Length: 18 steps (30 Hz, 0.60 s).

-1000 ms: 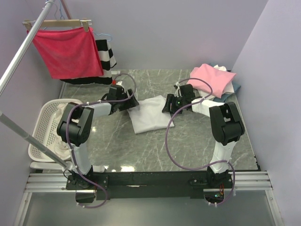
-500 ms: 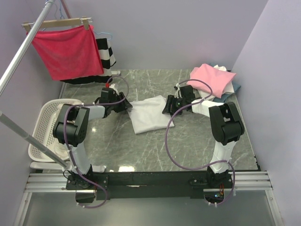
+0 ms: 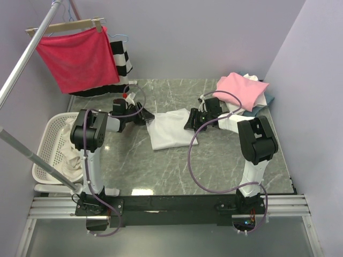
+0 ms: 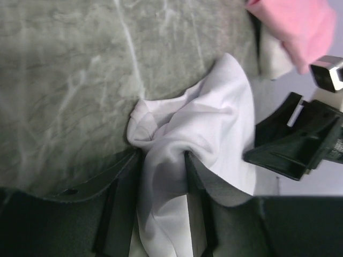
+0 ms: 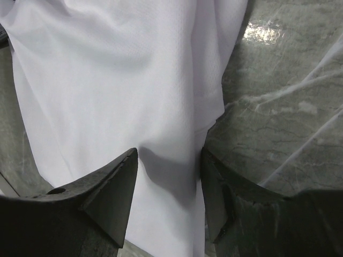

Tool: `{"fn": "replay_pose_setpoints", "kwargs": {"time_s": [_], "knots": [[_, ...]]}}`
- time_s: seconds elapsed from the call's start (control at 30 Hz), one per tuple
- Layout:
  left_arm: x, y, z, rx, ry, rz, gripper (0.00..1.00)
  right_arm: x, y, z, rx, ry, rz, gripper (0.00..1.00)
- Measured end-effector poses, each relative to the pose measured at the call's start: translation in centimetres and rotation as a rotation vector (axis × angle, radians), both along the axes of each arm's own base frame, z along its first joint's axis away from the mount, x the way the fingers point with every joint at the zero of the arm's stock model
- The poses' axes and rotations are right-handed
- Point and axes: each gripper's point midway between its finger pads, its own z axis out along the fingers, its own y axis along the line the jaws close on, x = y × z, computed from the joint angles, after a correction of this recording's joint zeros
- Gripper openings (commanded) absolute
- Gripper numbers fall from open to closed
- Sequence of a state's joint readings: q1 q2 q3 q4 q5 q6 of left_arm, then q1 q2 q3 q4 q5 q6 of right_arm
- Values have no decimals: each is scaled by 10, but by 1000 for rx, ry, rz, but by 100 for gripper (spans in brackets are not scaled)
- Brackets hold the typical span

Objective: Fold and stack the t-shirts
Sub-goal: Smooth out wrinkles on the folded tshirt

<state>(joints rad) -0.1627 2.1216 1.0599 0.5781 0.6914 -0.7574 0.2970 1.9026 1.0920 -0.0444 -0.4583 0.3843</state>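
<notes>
Top external: one white t-shirt (image 3: 170,133) pinched at its left edge by left gripper (image 3: 146,120), with right gripper (image 3: 188,123) still open around its right edge.

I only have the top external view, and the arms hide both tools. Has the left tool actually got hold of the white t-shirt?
Observer: Yes. The left wrist view shows the left tool closed on a bunched fold of the white t-shirt.
Operator: Is the cloth flat where it leaves that tool?
Observer: No. Just past the tips it is crumpled into a small knot of folds.
Operator: And the right tool?
Observer: In the right wrist view a smooth edge of the same shirt fills the gap of the right tool. The gap looks wide, so it is not clamped yet.
</notes>
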Motion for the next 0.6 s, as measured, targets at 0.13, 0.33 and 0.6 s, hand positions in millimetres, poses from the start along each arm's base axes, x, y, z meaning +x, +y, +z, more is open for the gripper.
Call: {"fn": "replay_pose_setpoints", "kwargs": {"time_s": [0.13,0.33,0.6], "knots": [[-3,-8,1,-113,15,-46,43,0,0,0,0,0,-1,58],[-4,8,16,-221,11,-64,42,0,0,0,1,5,-11,58],[2,45,11,-176,45,-4,35,1,0,0,0,7,-17,58]]}}
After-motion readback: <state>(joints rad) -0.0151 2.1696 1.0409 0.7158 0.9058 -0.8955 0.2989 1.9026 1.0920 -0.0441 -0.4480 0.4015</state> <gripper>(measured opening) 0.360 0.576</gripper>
